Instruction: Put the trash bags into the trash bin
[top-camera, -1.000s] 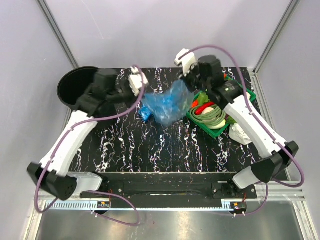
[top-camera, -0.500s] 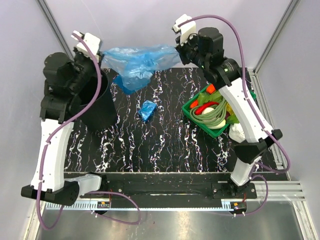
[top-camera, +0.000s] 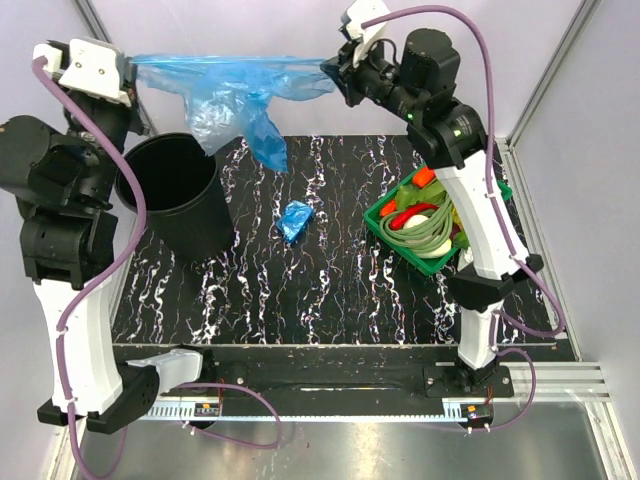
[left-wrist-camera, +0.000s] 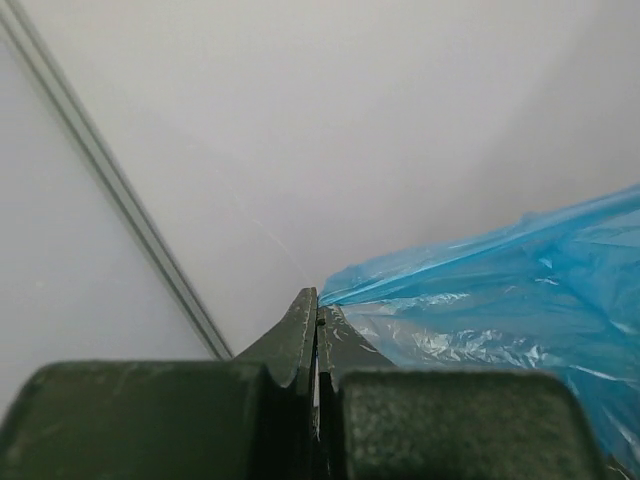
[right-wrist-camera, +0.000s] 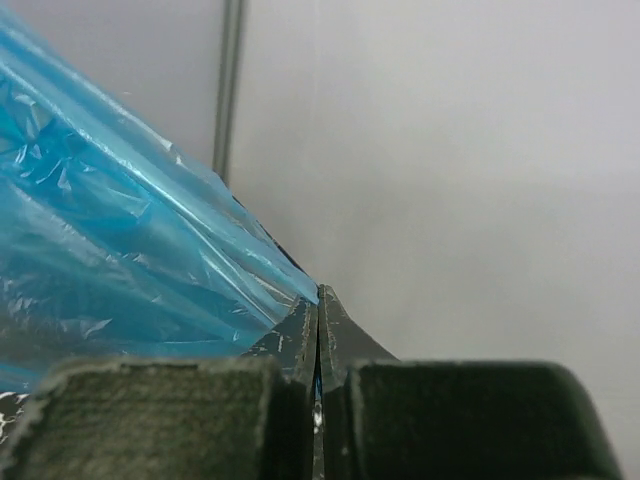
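Note:
A translucent blue trash bag (top-camera: 232, 88) hangs stretched high between my two grippers, sagging above and right of the black trash bin (top-camera: 180, 205). My left gripper (top-camera: 133, 67) is shut on the bag's left edge; the film (left-wrist-camera: 520, 290) runs off to the right from my closed jaws (left-wrist-camera: 317, 300). My right gripper (top-camera: 335, 68) is shut on the bag's right edge; the film (right-wrist-camera: 110, 260) spreads left of the closed jaws (right-wrist-camera: 318, 295). A second trash bag (top-camera: 296, 220), a small blue wad, lies on the black marbled table right of the bin.
A green tray (top-camera: 497, 194) of vegetables stands at the right of the table, under the right arm. The enclosure walls and metal corner posts (top-camera: 100, 35) stand close behind both raised grippers.
Both grippers rose higher and moved apart, pulling the bag out into a wide sheet. The left arm swung up and left, uncovering the bin. The blue wad has not moved.

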